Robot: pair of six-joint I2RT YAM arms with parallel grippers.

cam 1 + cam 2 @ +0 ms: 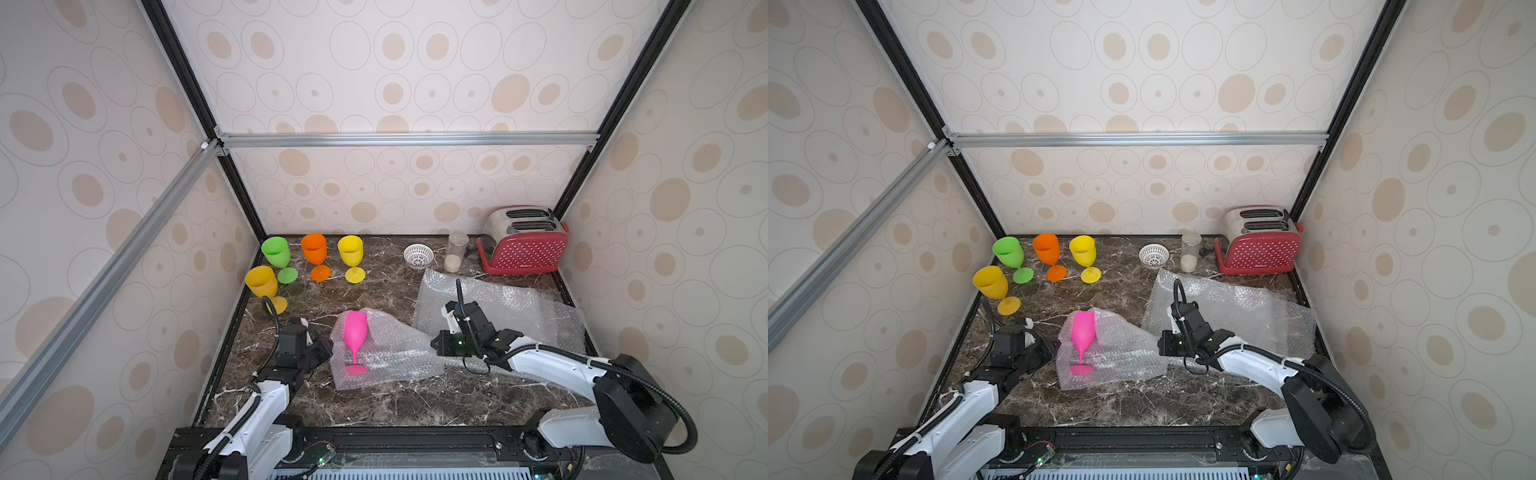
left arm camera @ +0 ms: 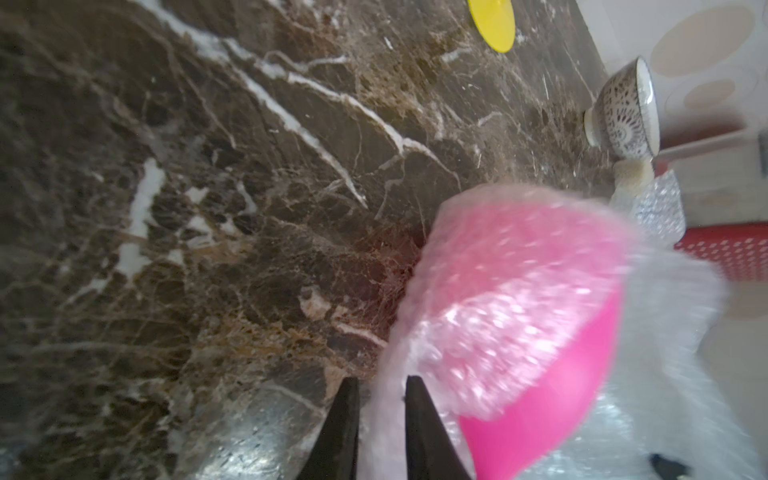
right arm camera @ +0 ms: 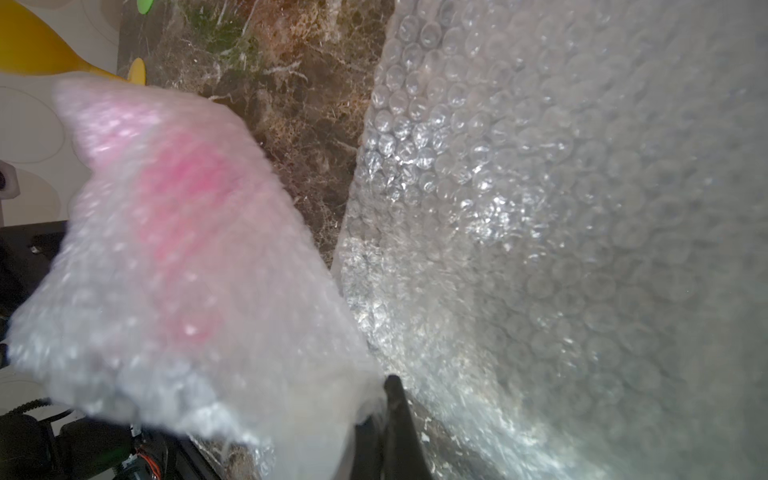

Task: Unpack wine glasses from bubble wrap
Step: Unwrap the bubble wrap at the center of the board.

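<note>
1. The pink opaque plastic goblet [image 1: 355, 330] lay on its side mid-table on an opened sheet of clear bubble wrap [image 1: 399, 357], bare on top, with its foot toward the robot.
2. The left gripper [image 2: 380, 382] sat at the sheet's left edge. Its jaws were slightly parted, with the wrap's edge loose in the gap.
3. The right gripper [image 3: 384, 388] was closed tight, pinching the sheet's right edge.
4. The green goblet [image 1: 276, 253], the orange goblet [image 1: 314, 249] and two yellow goblets [image 1: 350, 249] [image 1: 262, 282] stood upright at the back left.
5. Judged stage: the last glass was unrolled but not yet off its wrap. The next move called for lifting it by bowl or stem and standing it beside the others. Being round, it could roll if the sheet were dragged.
</note>
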